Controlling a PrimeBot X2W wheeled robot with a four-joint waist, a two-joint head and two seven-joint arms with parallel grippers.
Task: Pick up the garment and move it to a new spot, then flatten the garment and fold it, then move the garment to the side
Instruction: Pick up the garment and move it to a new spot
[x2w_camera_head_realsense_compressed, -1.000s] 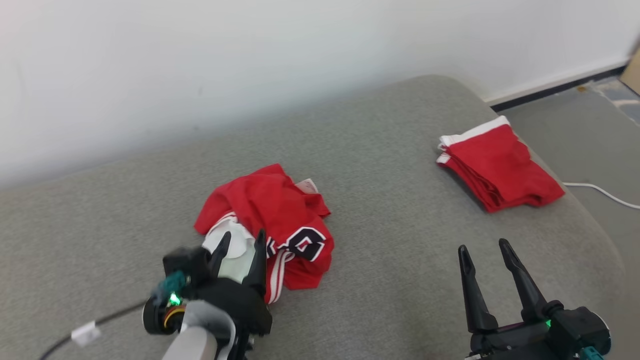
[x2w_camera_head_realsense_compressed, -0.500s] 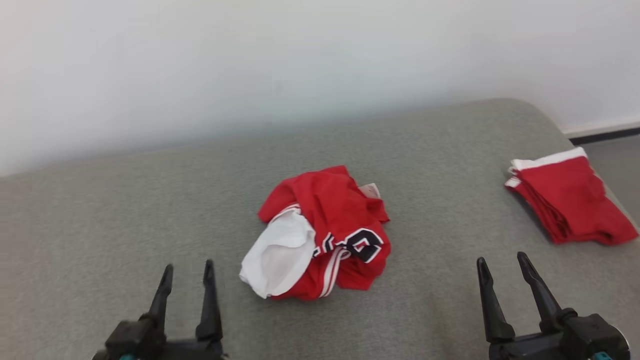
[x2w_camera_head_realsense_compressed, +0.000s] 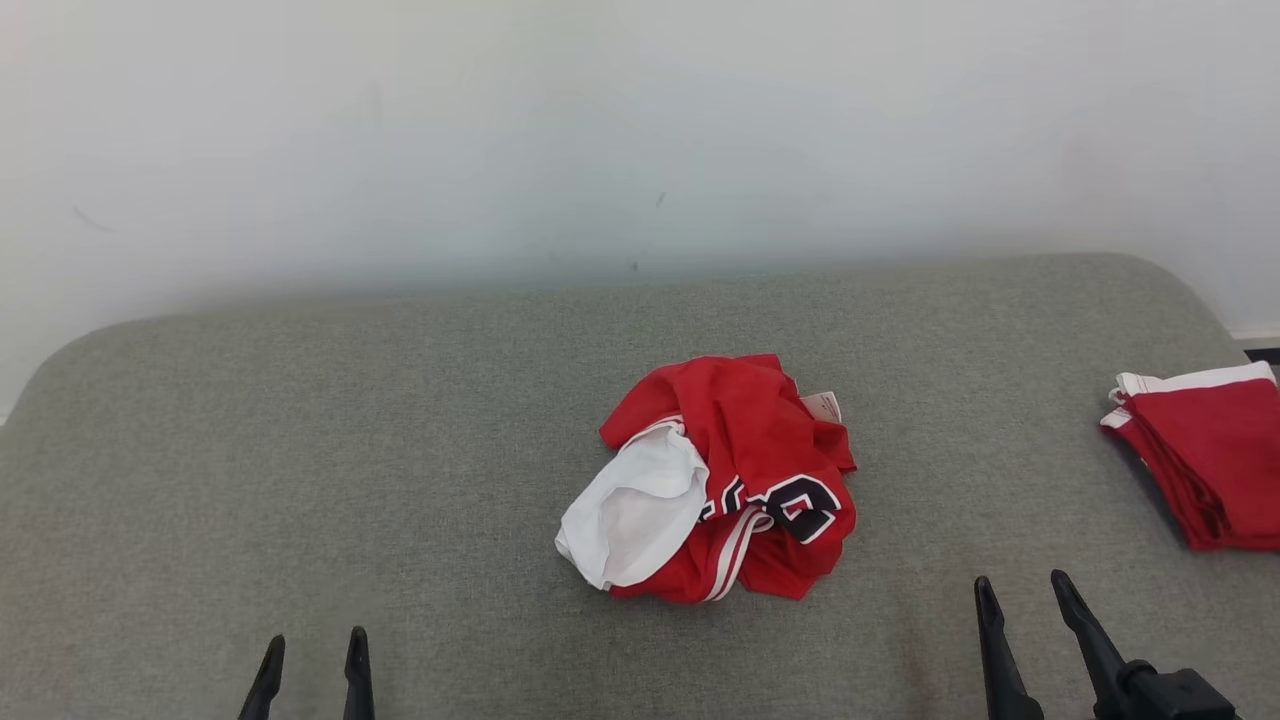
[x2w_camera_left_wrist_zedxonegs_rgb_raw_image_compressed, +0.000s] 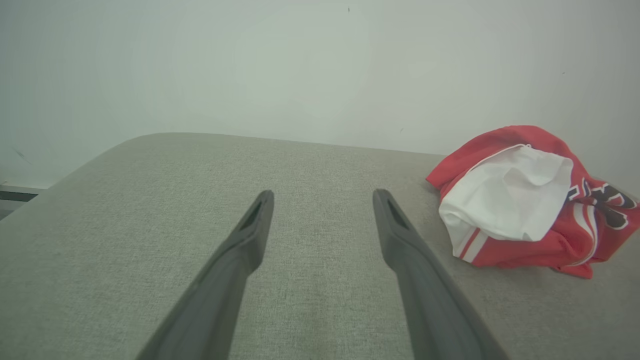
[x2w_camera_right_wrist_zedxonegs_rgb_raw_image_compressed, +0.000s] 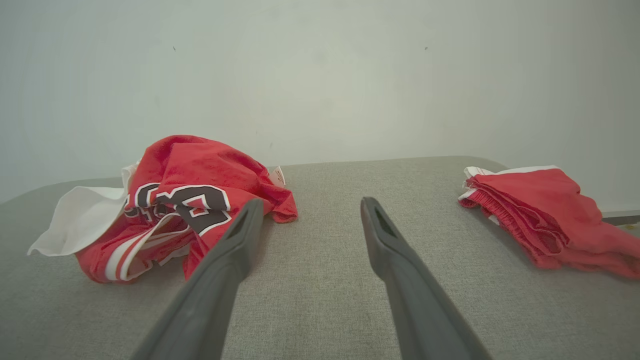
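A crumpled red-and-white garment (x2w_camera_head_realsense_compressed: 715, 480) lies at centre frame on the grey padded surface (x2w_camera_head_realsense_compressed: 300, 450), the left gripper (x2w_camera_head_realsense_compressed: 315, 638) at lower left and right gripper (x2w_camera_head_realsense_compressed: 1020, 580) at lower right both open and empty. Flattening it likely means pinching two edges and drawing them apart; a folded red pile (x2w_camera_head_realsense_compressed: 1200, 465) at far right sits well clear.

Left of the crumpled garment (x2w_camera_head_realsense_compressed: 720, 480), the grey cushion (x2w_camera_head_realsense_compressed: 300, 450) lies bare out to its rounded edge. Right of it, open cushion runs up to the folded red clothing (x2w_camera_head_realsense_compressed: 1205, 455). The wall (x2w_camera_head_realsense_compressed: 600, 130) stands behind it.
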